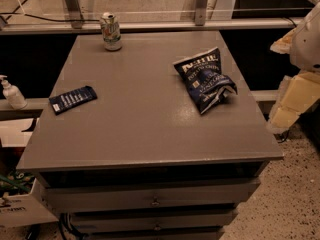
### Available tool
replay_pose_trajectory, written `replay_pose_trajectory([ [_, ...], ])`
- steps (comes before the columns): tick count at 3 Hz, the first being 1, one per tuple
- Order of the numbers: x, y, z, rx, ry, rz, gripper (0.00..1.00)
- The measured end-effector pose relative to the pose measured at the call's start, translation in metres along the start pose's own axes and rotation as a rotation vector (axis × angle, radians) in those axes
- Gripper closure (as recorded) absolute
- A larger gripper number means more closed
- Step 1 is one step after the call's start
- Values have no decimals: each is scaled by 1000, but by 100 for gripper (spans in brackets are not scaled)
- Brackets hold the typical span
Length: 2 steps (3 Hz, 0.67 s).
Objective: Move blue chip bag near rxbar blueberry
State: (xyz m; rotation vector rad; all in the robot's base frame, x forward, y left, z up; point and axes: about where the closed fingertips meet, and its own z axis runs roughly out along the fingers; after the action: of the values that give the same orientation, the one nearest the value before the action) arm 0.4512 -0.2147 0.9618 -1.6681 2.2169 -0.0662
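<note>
Looking down on the grey table point(150, 139) from the one camera view. The blue chip bag point(204, 79) lies on the right half of the top, toward the far side. It is crumpled and a little skewed, with its lettered end pointing away and its near end creased. The blueberry bar point(73, 99) lies flat near the left edge, about halfway back, well apart from the bag with bare table top between them. A drink can point(111, 31) stands upright by the far edge, left of centre, away from both. A pump bottle point(12, 94) stands off the table on a ledge to the left. Drawers point(155, 200) run below the top.

Progress, as I judge it: nothing done yet. The bag is not yet taken hold of, so the reach, the grasp, the carry leftward and the set-down beside the bar all remain.

The gripper point(291, 103) hangs at the right edge of the view, out past the table's right side and not over the top. It slants down toward the table's near corner, under a rounded white arm point(307, 34) segment. It is apart from the bag and has hold of neither task thing. It is open.
</note>
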Motion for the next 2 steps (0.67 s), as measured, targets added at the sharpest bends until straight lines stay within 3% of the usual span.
replay_pose_trajectory([
  [2,-13,-54,80,15,-182,106,0],
])
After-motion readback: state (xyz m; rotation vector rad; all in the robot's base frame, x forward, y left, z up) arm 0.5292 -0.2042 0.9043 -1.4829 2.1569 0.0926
